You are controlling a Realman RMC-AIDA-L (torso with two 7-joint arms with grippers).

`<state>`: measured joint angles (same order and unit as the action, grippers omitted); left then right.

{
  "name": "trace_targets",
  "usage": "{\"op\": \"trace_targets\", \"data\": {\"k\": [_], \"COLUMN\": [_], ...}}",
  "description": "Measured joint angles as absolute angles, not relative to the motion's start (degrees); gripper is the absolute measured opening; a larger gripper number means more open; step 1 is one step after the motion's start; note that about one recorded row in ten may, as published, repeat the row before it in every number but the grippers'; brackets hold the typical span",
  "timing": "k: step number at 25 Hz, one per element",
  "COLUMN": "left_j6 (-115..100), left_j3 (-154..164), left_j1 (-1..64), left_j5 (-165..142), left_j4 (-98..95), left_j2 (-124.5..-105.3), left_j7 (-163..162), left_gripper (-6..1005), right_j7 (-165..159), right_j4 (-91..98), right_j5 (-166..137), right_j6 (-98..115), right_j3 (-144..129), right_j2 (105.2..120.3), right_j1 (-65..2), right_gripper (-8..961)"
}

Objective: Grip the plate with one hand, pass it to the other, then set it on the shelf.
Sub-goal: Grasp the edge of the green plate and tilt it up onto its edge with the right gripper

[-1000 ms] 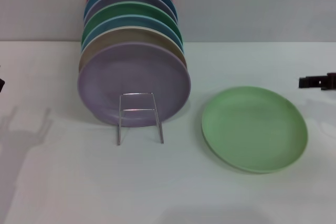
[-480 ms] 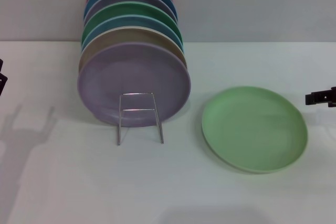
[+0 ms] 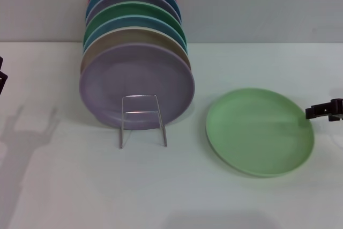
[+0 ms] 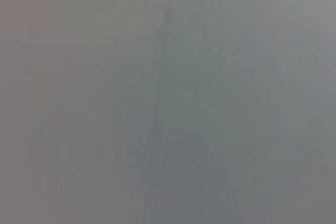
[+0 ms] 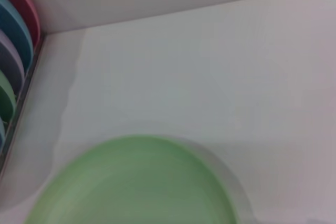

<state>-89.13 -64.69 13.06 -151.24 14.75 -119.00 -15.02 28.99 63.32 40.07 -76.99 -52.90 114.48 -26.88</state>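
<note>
Plate: round light pastel-green matte plate w/ shallow rim (image 3: 260,132), lying flat on the white tabletop (image 3: 80,186), to the robot's right of the rack, well apart from it. Not gripped.
Shelf: thin silver wire plate rack (image 3: 142,119), upright rectangular loop at front. A row of plates stands on edge in it; lilac plate (image 3: 136,85) foremost, tan, blue, darker green and others behind.
Right gripper: right gripper (image 3: 323,110), dark, at the right edge of head view, just beside the plate's far-right rim. Contact w/ rim: cannot tell. Finger state: cannot tell, only a dark bar shows.
Left gripper: left gripper (image 3: 2,79), a sliver at the left edge of head view, well apart from plate and rack. Idle. Finger state: cannot tell.
Right wrist view: plate rim fills the lower part, tabletop beyond, rack plates edge-on at one side. Own fingers not visible.
Left wrist view: plain grey, nothing identifiable.
Handling (est.): rigid, prob. light plastic or melamine; matte surface should give fair friction. Lies flat, so little clearance under the edge.
Grip point (est.): pinch across the raised rim on the right-gripper side, one finger under the lip, one on top. Leave the opposite rim free for the handover to the left gripper.
Risk (est.): plate may slide on the smooth top if pushed sideways.
</note>
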Motion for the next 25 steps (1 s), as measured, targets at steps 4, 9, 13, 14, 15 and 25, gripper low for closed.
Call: {"op": "trace_targets", "data": {"k": [4, 9, 13, 14, 15, 25], "left_j6": [-89.17, -89.38, -89.53, -89.55, -89.56, -89.61], "left_j3": [-64.69, -64.69, -64.72, -64.77, -64.80, -64.69], "left_j1": [12.96, 12.78, 12.78, 12.82, 12.88, 13.01], "left_j5": [-151.20, -151.12, -151.09, -151.08, -151.08, -151.08], "left_j4": [14.78, 14.86, 14.86, 14.86, 14.86, 14.84], "left_j2": [-119.00, -118.99, -118.90, -118.86, -118.83, -118.83], "left_j7": [-15.03, -15.61, -16.86, -17.13, -17.22, -17.26], "left_gripper": [807, 807, 806, 806, 806, 806], "right_j7": [29.06, 29.09, 29.05, 28.94, 28.84, 27.49], "right_j4": [61.60, 59.70, 59.46, 59.45, 59.44, 59.62], "right_j5": [38.71, 38.42, 37.98, 37.87, 37.80, 37.36], "right_j6": [-76.59, -75.92, -75.88, -76.07, -76.28, -79.37], "right_j3": [-52.90, -52.91, -52.91, -52.91, -52.91, -52.91], "right_j2": [114.50, 114.41, 114.30, 114.25, 114.18, 112.06], "right_j1": [-27.97, -28.73, -29.00, -29.15, -29.33, -30.97], "right_gripper": [683, 682, 683, 683, 683, 683]}}
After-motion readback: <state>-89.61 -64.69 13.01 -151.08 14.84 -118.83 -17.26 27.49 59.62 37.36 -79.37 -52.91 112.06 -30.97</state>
